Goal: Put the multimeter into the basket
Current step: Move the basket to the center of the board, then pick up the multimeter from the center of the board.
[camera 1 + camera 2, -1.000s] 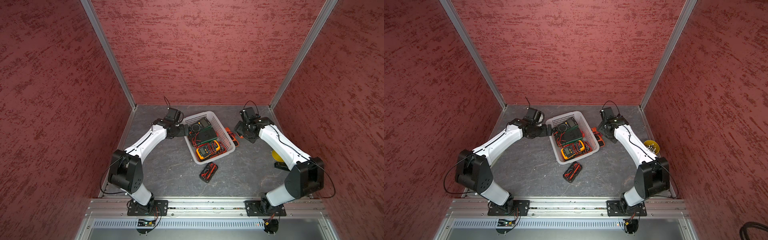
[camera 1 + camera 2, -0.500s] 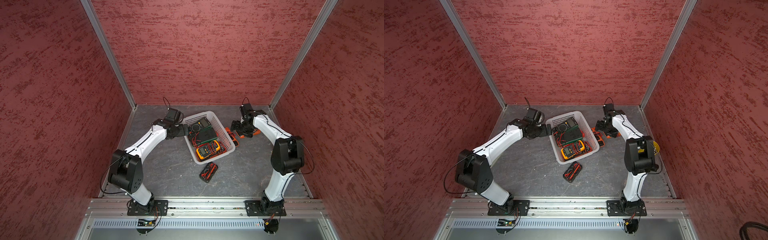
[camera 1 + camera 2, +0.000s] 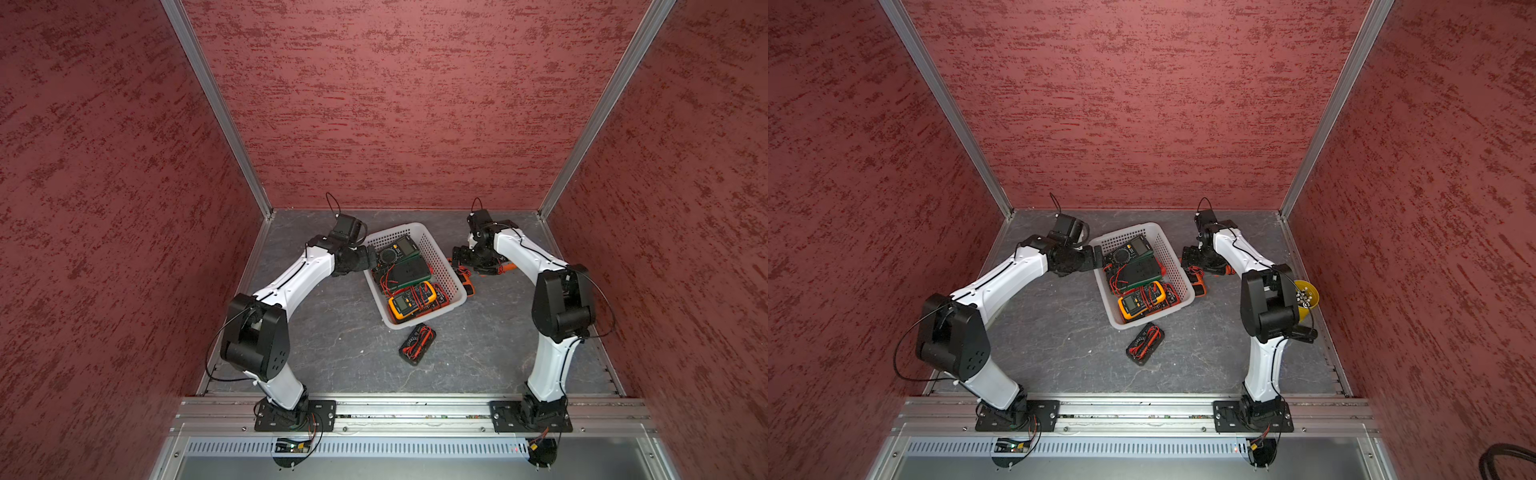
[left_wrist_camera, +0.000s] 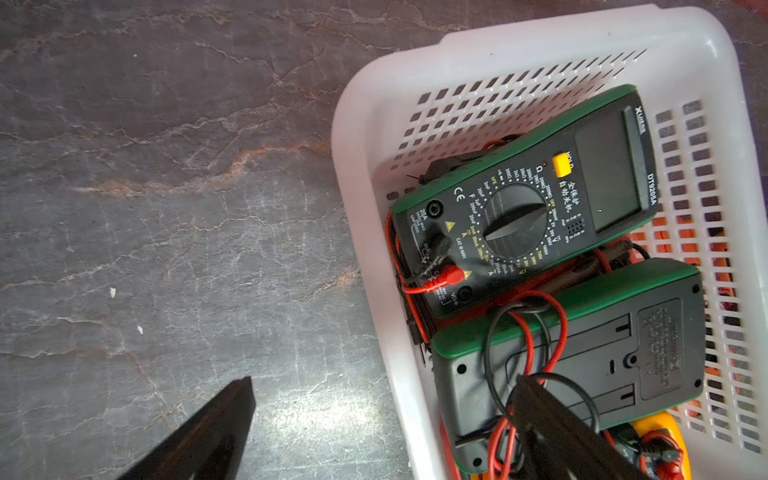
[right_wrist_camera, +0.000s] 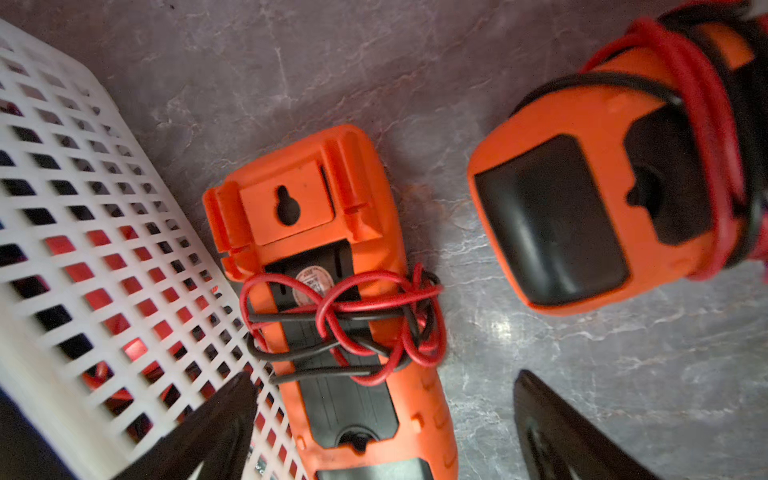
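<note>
Yellow cup [image 3: 1312, 293] w/ small white bits on grey veined table [image 3: 1059, 332], nr red wall [image 3: 1433, 208].

The basket [image 3: 441, 266] stands centre-far on the table [image 3: 332, 332]. Inside, a face-up meter [image 3: 399, 248] lies at the far end, a face-down meter [image 3: 409, 272] just nearer, further meters [image 3: 409, 302] at the near end. A loose meter [image 3: 417, 344] lies on the table near of the basket. Two more lie right of it: the inner meter [image 5: 324, 199] just beside its wall, the outer meter [image 5: 552, 216] farther right. A cup [image 3: 1313, 291] sits at the right edge.
</note>
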